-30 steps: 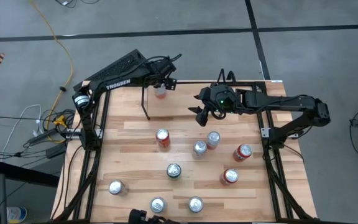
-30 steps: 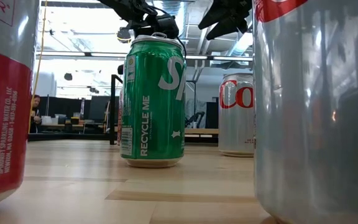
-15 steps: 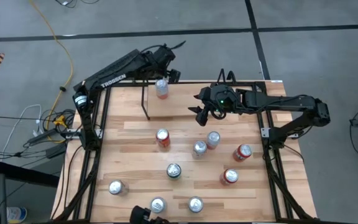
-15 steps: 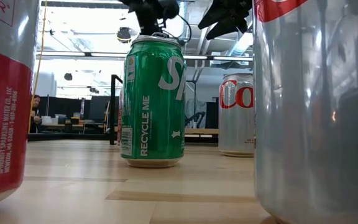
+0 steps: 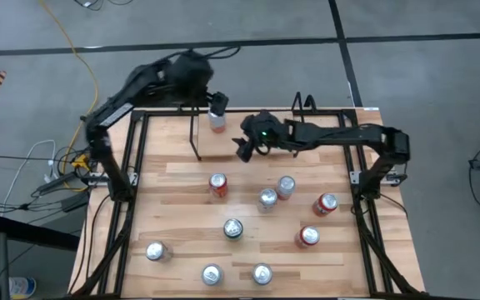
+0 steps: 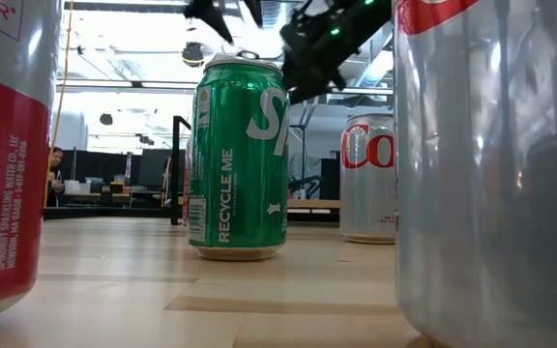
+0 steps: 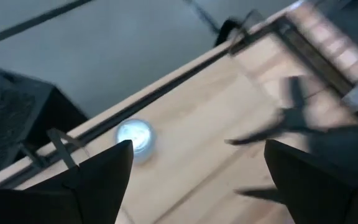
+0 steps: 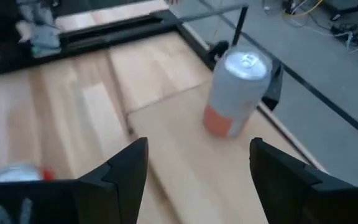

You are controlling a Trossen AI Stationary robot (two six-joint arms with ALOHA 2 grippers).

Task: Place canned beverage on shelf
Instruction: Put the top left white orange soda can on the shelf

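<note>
One can (image 5: 217,121) stands upright on the shelf (image 5: 209,137) at the worktop's (image 5: 182,208) far edge, near the far-left corner. Left hand (image 5: 217,102) hangs spread and empty just above it. Right hand (image 5: 246,147), also spread and empty, hovers over the shelf, to the right of the can, at the worktop's far middle.

Both arms are built of dark, nearly black links with rounded joint housings, and thin black cables loop out near the wrists. The left gripper (image 5: 216,102) ends in two flat, matte-black wedge-shaped fingers (image 7: 98,180) with straight inner edges. The right gripper (image 5: 243,148) carries a small green light glowing on its wrist housing, and its fingers (image 8: 126,171) are the same broad, dark tapered blades.
</note>
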